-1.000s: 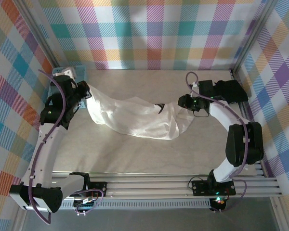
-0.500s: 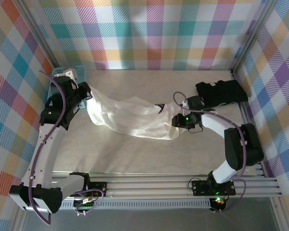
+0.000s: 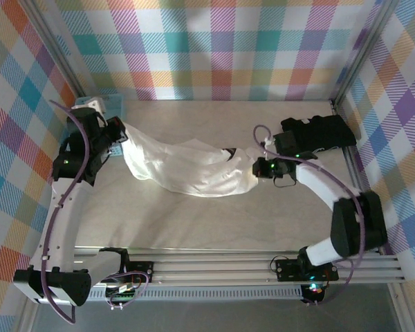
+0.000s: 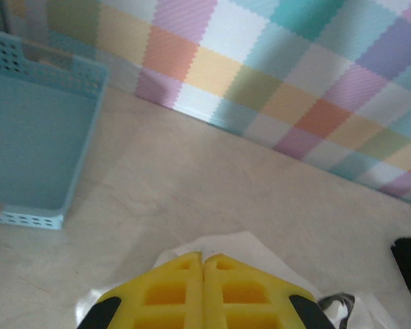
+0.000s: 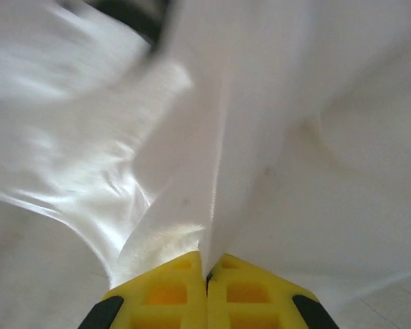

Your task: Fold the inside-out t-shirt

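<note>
- The white t-shirt (image 3: 187, 166) is lying bunched and wrinkled across the middle of the table (image 3: 214, 221). In the top view it is stretching as a sagging band from about 10 o'clock to about 3 o'clock.
- The left gripper (image 3: 117, 133) is sitting at the 10 o'clock end of the band, where the cloth is rising to meet it. The left wrist view shows the gripper (image 4: 203, 259) with its yellow fingers (image 4: 168, 295) pressing flat against each other, clenched, and white t-shirt cloth (image 4: 243, 243) spreading just beyond the tips. It is grasping the t-shirt's end.
- The right gripper (image 3: 257, 168) is touching the 3 o'clock end of the band. The right wrist view shows the gripper (image 5: 207, 262) with its jaws clamped together on a raised ridge of t-shirt (image 5: 274, 137), the fold running toward 12 o'clock from the fingertips.
- A blue basket (image 3: 102, 102) is standing in the 10 o'clock corner of the table, just beyond the left gripper. In the left wrist view the basket (image 4: 89, 103) is appearing at 9 o'clock.
- A black garment (image 3: 321, 131) is resting folded at 2 o'clock, just beyond the right gripper and apart from the t-shirt.
- Plaid walls (image 3: 221, 48) are enclosing the table on three sides.
</note>
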Controlling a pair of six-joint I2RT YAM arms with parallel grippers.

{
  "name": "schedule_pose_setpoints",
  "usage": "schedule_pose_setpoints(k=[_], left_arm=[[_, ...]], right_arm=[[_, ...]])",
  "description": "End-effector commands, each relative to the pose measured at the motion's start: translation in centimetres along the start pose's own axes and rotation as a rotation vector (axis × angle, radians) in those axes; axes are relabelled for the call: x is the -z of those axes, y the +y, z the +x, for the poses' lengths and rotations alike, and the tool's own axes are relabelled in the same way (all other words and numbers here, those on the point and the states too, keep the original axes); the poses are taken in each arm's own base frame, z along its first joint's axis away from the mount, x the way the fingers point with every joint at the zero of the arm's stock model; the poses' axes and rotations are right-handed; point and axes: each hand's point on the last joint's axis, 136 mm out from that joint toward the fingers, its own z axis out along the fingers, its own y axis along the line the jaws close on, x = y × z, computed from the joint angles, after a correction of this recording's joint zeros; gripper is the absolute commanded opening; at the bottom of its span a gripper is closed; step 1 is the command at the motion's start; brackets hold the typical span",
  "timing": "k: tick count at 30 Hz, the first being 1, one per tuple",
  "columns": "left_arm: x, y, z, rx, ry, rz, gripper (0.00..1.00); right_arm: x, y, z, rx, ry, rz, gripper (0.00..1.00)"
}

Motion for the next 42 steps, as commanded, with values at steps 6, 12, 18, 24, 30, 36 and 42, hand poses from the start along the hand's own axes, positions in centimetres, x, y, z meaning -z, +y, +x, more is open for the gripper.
schedule_pose_setpoints(k=[6, 12, 18, 24, 30, 36, 42], left_arm=[[4.4, 3.7, -6.5, 0.135, -0.171, -0.053, 0.00], [4.8, 4.9, -7.3, 0.168, -0.195, -0.061, 0.00], [3.1, 4.8, -5.6, 0.179, -0.129, -0.016, 0.00], [1.2, 4.8, -3.9, 0.212, -0.071, 0.022, 0.00], [0.4, 4.8, -3.1, 0.221, -0.047, 0.040, 0.00], [0.3, 4.9, -3.0, 0.215, -0.048, 0.039, 0.00], [0.3, 4.9, -2.9, 0.213, -0.048, 0.043, 0.00]], right_arm=[[15.9, 5.6, -10.0, 0.118, -0.452, -0.118, 0.02], [18.1, 6.2, -11.3, 0.142, -0.489, -0.116, 0.05], [12.6, 5.8, -7.4, 0.028, -0.316, -0.268, 0.06], [2.9, 0.3, -0.1, -0.149, -0.072, -0.179, 0.10], [-1.2, -2.7, 3.0, -0.182, 0.054, -0.082, 0.17], [-2.2, -2.2, 4.6, -0.161, 0.107, -0.089, 0.28], [-1.6, -2.0, 7.2, -0.165, 0.134, -0.087, 0.37]])
